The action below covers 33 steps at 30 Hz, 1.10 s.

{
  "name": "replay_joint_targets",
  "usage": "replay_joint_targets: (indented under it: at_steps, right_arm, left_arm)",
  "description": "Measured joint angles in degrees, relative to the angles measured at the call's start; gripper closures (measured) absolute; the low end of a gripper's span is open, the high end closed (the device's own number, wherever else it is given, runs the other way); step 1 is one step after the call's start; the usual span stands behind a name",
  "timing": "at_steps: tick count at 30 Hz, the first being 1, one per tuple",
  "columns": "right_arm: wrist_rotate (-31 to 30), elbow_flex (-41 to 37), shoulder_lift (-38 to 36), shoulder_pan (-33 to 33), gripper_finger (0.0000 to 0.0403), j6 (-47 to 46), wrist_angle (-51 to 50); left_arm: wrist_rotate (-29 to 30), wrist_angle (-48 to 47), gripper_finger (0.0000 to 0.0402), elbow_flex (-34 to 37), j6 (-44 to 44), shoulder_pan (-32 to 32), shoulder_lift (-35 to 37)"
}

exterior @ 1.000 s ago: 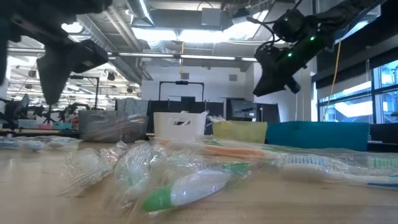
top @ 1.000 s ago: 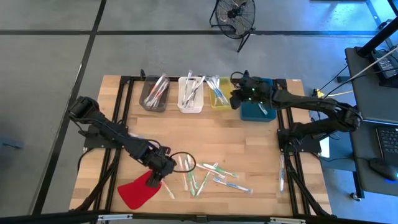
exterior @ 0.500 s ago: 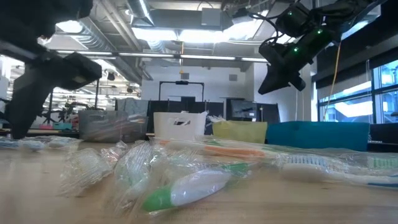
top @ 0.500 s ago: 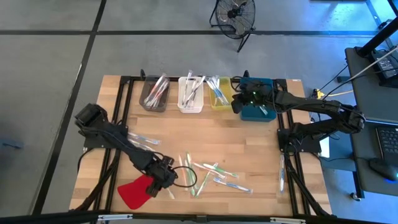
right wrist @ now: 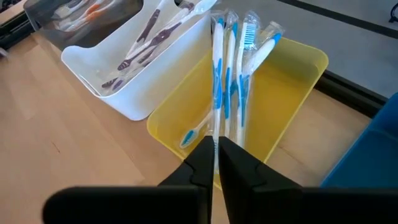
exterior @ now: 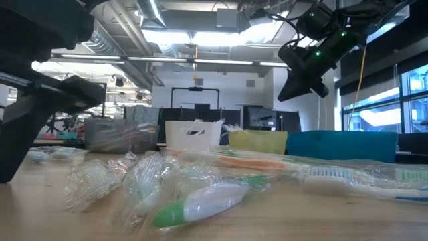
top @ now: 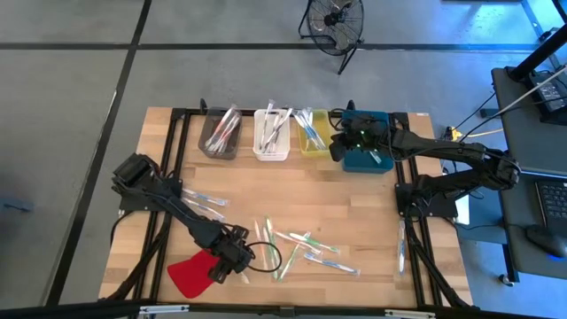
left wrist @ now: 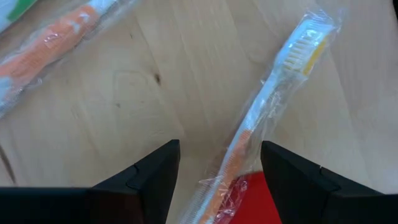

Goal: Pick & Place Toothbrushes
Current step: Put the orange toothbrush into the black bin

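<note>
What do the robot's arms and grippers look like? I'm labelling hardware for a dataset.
Both arms are dark, jointed segments. The left gripper has two black, wedge-shaped fingers. The right gripper has narrow black fingers, and small green lights glow on its wrist. A thin black cable loops beside the left arm's wrist.
</note>
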<state>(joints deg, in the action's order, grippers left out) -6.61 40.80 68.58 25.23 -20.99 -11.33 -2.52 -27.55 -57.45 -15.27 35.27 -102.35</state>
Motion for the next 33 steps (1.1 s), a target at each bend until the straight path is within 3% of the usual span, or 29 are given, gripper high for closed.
replay_joint_targets:
  at_steps: [6,22,28,33]
  right_arm:
    - [0.0,0.0,0.0,0.0,0.0367,0.0,0.0]
    - [0.0,0.0,0.0,0.0,0.0381,0.7,-0.3]
    - [0.0,0.0,0.0,0.0,0.0392,1.4,-0.3]
    - [0.0,0.0,0.0,-0.6,0.0397,2.2,-0.3]
  left_arm:
    - [1.0,-0.4,0.0196,0.0,0.6,0.0,-0.2]
    - [5.7,-2.3,0.0376,0.1,3.0,-0.1,-0.3]
    - [7.2,-2.4,0.0377,0.1,4.0,0.0,-0.3]
    - [11.8,-3.4,0.0374,0.4,4.5,-0.2,0.8]
